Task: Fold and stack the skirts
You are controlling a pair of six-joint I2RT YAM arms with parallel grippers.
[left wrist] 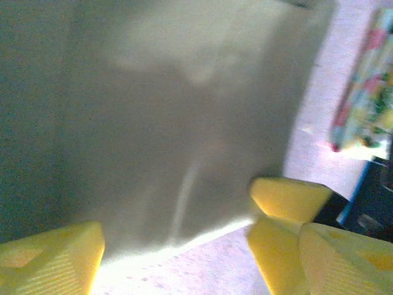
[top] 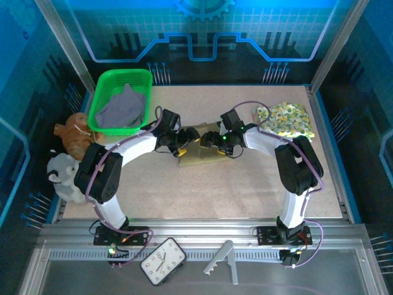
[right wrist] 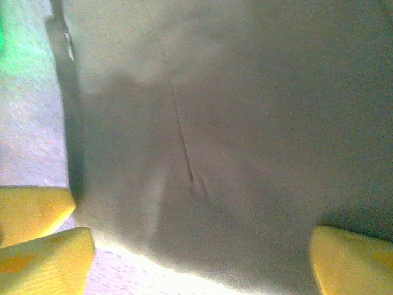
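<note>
Because the plain olive-khaki cloth skirt point(top: 198, 152) lying mid-table looks light, limp and easily creased, its edge corners seem the best hold; the left gripper point(top: 178, 149) and right gripper point(top: 212, 143) stand spread over it, grasping nothing. The speckled beige tabletop point(top: 202, 190) leaves folding room nearer the arms

The left arm point(top: 123, 153) and right arm point(top: 270, 140) rise from their bases and bow inward, elbows pushed outward and wrists pitched down toward the middle. The left end effector point(top: 178, 145) and right end effector point(top: 212, 142) face each other, close together and held low. Each has its jaws spread wide, with the yellow fingers point(left wrist: 52, 261) of the left and those of the right point(right wrist: 353, 261) standing far apart.
</note>
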